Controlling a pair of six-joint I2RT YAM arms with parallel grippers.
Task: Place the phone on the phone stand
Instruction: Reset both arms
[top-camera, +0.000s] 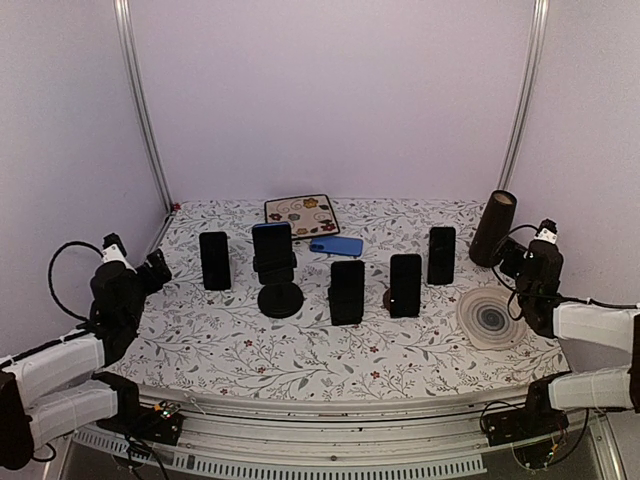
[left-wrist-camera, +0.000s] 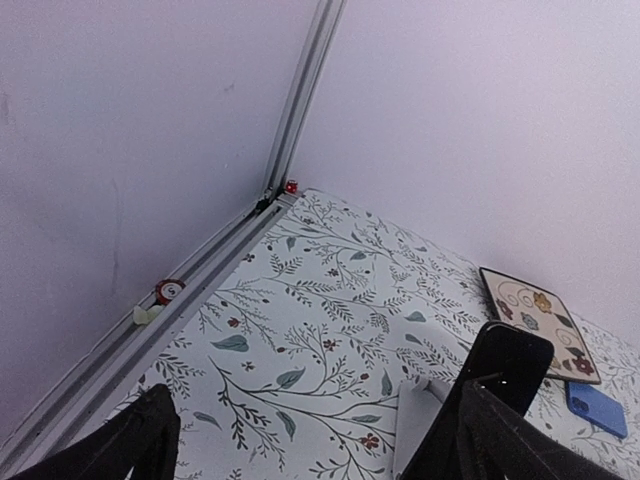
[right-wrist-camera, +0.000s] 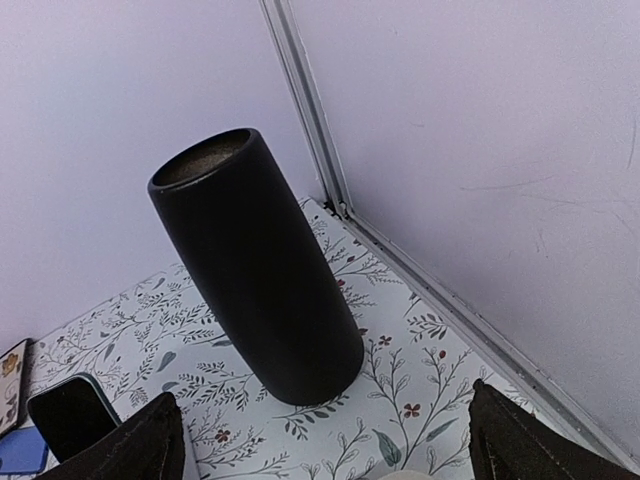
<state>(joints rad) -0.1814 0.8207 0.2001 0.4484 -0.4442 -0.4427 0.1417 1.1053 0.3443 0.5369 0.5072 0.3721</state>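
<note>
The blue phone (top-camera: 336, 245) lies flat near the back edge of the table (top-camera: 200, 350), so we judge it not yet placed. Left tool (top-camera: 155, 270) and right tool (top-camera: 515, 258) are at the side edges, fingers spread, holding nothing, both moving.

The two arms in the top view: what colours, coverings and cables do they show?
The left arm and right arm have white covered links and black joints. The left gripper and right gripper are black with a small white part on top; a thin black cable loops at the left wrist.
</note>
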